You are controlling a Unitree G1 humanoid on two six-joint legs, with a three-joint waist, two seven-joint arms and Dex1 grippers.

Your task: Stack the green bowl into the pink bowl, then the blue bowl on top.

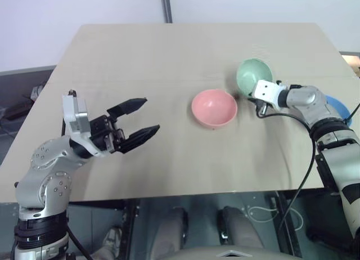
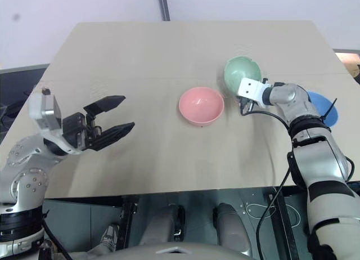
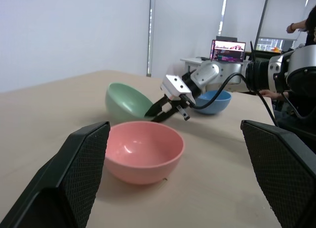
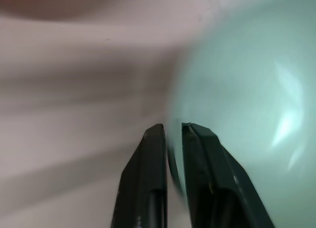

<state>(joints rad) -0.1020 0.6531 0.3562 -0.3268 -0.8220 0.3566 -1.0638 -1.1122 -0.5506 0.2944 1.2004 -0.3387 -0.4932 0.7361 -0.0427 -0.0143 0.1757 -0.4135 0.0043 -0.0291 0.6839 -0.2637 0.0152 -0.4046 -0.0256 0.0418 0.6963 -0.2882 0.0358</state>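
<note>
Left arm bent low over the near counter (image 1: 140,57), left end effector (image 1: 134,122) released, fingers spread wide, aimed toward the pink bowl (image 1: 214,108), well apart from it. Pink bowl upright, smooth, empty. Right arm stretched forward, right end effector (image 3: 159,111) clenched on the near rim of the green bowl (image 1: 253,74), tilted, pale mint. Blue bowl (image 2: 324,107) behind that forearm, partly hidden.

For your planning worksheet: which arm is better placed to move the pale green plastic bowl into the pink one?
Right: its tool is pinching the tilted pale green plastic bowl by its rim; the left tool hangs open, away from it.
</note>
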